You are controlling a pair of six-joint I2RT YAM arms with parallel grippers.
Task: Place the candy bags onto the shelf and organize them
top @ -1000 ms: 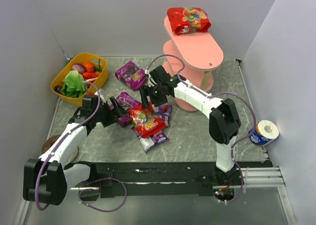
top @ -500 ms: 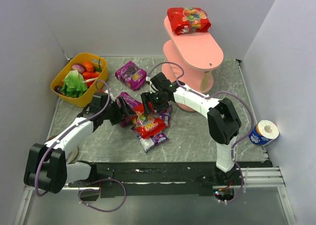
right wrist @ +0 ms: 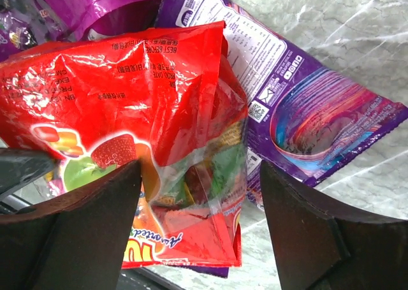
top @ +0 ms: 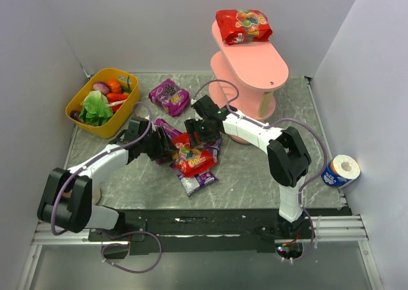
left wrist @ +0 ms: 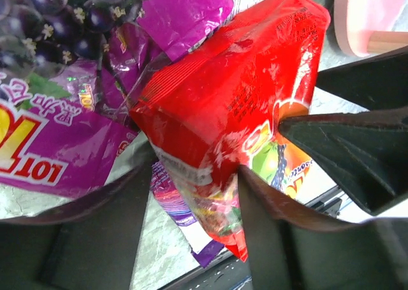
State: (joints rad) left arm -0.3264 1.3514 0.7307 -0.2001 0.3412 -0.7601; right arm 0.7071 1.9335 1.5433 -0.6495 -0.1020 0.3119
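Mid-frame, a glossy red plastic candy bag (top: 193, 161) with colourful fruit print lies amid glossy purple plastic packets (top: 169, 97) printed white-pink, on a grey marble-veined tabletop (top: 255, 175) below the plain pink oval-boarded shelf (top: 255, 64).

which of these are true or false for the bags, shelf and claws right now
1. A red candy bag lies on the top tier of the pink shelf. True.
2. The yellow basket holds purple candy bags. False: it holds toy vegetables.
3. The right claw straddles the second red bag with its jaws apart. True.
4. All the purple bags are on the shelf. False: they lie on the table, with one purple bag apart from the pile.
5. The paper roll stands beside the left arm. False: it stands at the far right of the top view.
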